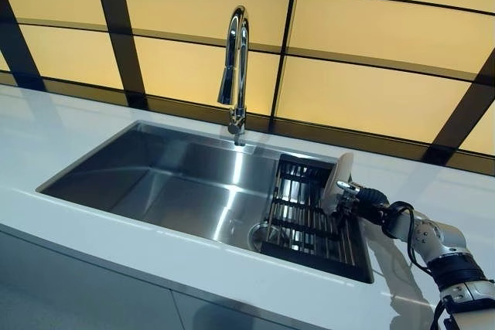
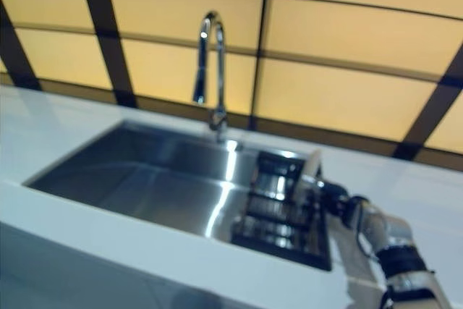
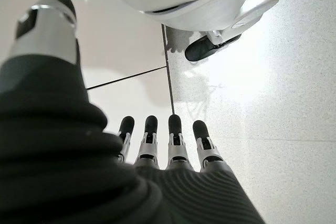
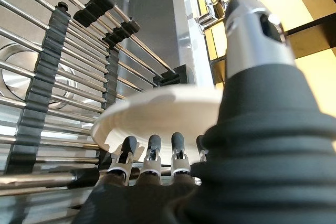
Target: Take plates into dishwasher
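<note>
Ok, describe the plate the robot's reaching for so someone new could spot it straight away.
Find the steel sink; a black drying rack sits in its right end. The white plate stands on edge at the rack's right side, against the right hand. It's the only dish there.

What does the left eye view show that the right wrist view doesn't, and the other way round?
Only the left eye view shows the whole sink basin, the white counter and the tall faucet in full against the amber wall panels.

Only the right wrist view shows the right hand close up: fingers under the white plate, thumb above the plate's edge.

Both show the plate, the right hand at it, and the dark drying rack with metal rods at the sink's right end.
</note>
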### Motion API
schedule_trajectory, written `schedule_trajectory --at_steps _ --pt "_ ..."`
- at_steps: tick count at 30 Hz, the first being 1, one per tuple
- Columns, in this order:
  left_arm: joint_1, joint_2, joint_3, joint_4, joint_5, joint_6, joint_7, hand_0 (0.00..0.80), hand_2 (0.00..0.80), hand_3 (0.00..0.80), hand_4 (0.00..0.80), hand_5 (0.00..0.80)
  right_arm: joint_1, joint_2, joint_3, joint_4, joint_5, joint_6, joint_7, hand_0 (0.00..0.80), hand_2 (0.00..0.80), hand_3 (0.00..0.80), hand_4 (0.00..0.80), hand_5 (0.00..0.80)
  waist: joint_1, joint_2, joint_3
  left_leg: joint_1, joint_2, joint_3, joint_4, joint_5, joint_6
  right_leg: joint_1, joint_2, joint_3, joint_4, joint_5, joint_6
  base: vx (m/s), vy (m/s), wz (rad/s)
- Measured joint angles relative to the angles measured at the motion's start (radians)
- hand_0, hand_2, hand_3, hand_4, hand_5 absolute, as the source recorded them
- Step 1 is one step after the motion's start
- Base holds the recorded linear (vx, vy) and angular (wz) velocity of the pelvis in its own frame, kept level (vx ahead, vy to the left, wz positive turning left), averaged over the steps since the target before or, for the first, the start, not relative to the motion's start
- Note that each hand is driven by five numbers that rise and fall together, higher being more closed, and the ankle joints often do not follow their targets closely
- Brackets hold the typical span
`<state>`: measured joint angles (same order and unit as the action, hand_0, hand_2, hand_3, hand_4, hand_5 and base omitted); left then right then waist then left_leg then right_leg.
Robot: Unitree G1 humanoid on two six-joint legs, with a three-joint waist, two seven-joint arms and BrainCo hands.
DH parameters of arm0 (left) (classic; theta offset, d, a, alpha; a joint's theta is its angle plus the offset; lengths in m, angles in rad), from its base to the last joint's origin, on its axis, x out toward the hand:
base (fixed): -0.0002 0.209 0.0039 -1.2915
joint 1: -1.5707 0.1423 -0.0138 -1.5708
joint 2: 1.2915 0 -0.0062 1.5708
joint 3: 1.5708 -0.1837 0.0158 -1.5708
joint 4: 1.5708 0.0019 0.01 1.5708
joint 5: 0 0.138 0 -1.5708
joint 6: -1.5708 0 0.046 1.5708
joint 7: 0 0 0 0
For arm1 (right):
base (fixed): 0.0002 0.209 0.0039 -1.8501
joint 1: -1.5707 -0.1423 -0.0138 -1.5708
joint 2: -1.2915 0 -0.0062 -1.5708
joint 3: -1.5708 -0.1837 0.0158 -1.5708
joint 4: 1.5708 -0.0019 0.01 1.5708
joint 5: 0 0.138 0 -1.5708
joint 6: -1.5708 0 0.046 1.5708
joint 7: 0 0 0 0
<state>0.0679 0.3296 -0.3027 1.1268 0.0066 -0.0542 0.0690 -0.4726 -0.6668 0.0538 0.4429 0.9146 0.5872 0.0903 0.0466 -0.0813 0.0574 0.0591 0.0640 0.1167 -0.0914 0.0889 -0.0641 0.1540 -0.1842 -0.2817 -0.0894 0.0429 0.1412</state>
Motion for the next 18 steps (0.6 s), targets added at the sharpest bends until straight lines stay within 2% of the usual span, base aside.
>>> schedule_trajectory --at_steps 2,3,4,5,6,18 --pt "0.0 0.0 0.0 0.0 0.0 0.0 0.0 0.0 0.0 0.0 0.0 0.0 0.0 0.0 0.0 0.0 0.0 0.005 -0.008 0.0 0.0 0.0 0.0 0.0 0.0 0.0 0.0 -0.001 0.0 -0.001 0.0 0.0 0.0 0.0 0.0 0.0 0.0 0.0 0.0 0.0 0.0 0.0" --pt "0.0 0.0 0.0 0.0 0.0 0.0 0.0 0.0 0.0 0.0 0.0 0.0 0.0 0.0 0.0 0.0 0.0 0.005 -0.014 0.06 0.06 0.06 0.06 0.06 0.0 0.0 0.0 -0.001 0.0 -0.001 0.0 0.0 0.0 0.001 0.0 0.0 0.0 0.0 0.0 0.0 0.0 0.0" --pt "0.0 0.0 0.0 0.0 0.0 -0.001 0.0 0.0 0.0 0.0 0.0 0.0 0.0 0.0 0.0 0.0 0.0 0.005 -0.023 0.411 0.411 0.411 0.411 0.411 0.0 0.0 0.0 -0.001 0.0 -0.001 0.0 0.0 0.0 0.001 0.0 0.0 0.0 -0.001 0.0 0.0 0.0 0.0" --pt "0.0 0.0 0.0 0.0 0.0 -0.001 0.0 0.0 0.0 0.0 0.0 0.0 0.0 0.0 0.0 0.0 0.001 0.005 -0.034 0.524 0.524 0.524 0.524 0.524 0.0 0.0 0.0 -0.001 0.0 -0.002 0.0 0.0 0.0 0.001 0.0 0.0 0.0 -0.001 0.0 0.0 0.0 0.0" --pt "0.0 0.0 0.0 0.0 0.0 -0.001 0.0 0.0 0.0 0.0 0.0 0.0 0.0 0.0 0.0 0.0 0.001 0.005 -0.037 0.8 0.8 0.8 0.8 0.8 0.0 0.0 0.0 -0.001 0.0 -0.002 0.0 0.0 0.0 0.001 0.0 -0.001 0.0 -0.001 0.0 0.0 0.0 0.0" --pt "-0.001 0.0 -0.012 -0.001 0.0 -0.001 0.0 0.0 0.0 0.0 0.0 0.0 -0.024 0.0 -0.003 -0.001 0.002 -0.019 -0.16 0.8 0.8 0.8 0.8 0.8 -0.002 0.001 0.001 -0.001 -0.001 -0.006 0.0 0.001 0.0 0.002 0.0 -0.002 0.0 -0.001 0.0 0.0 0.0 0.0"
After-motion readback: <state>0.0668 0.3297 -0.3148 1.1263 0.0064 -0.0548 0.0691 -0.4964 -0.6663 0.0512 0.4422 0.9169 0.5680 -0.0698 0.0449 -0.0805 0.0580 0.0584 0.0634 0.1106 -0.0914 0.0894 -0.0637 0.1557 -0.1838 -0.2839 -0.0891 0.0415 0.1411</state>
